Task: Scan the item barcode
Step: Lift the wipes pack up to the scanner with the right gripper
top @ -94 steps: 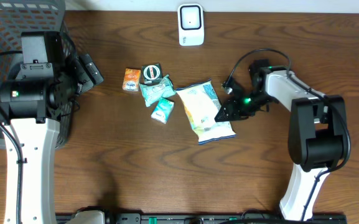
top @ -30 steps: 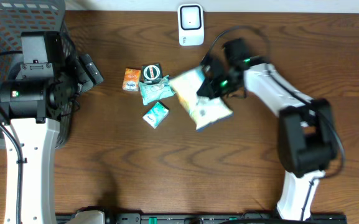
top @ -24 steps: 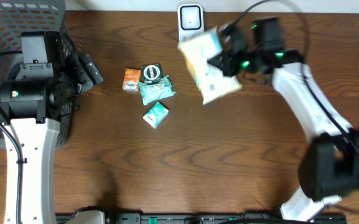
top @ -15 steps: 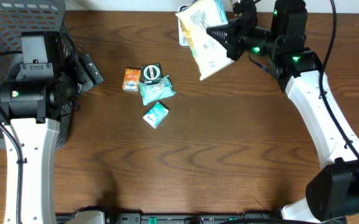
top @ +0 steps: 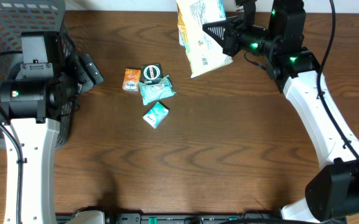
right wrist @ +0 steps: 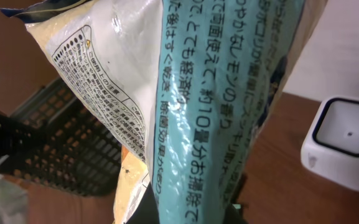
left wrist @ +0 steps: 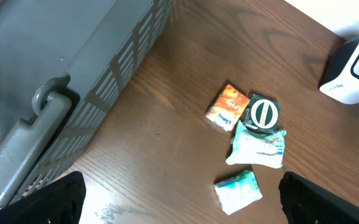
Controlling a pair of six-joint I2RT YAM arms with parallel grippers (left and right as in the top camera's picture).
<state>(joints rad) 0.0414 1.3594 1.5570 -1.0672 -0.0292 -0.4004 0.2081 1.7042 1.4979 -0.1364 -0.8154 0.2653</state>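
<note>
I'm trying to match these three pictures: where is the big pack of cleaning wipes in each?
Overhead: pack of cleaning wipes at top centre.
Left wrist: not in it.
Right wrist: pack of cleaning wipes fills the middle, close up.
Shared landmark: the grey basket, at left in all three.

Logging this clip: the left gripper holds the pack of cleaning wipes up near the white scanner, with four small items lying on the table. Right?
No: the right gripper holds the pack of cleaning wipes, as the overhead view shows; the left gripper is open and empty. The pack is up near the white scanner, four small items on the table.
</note>
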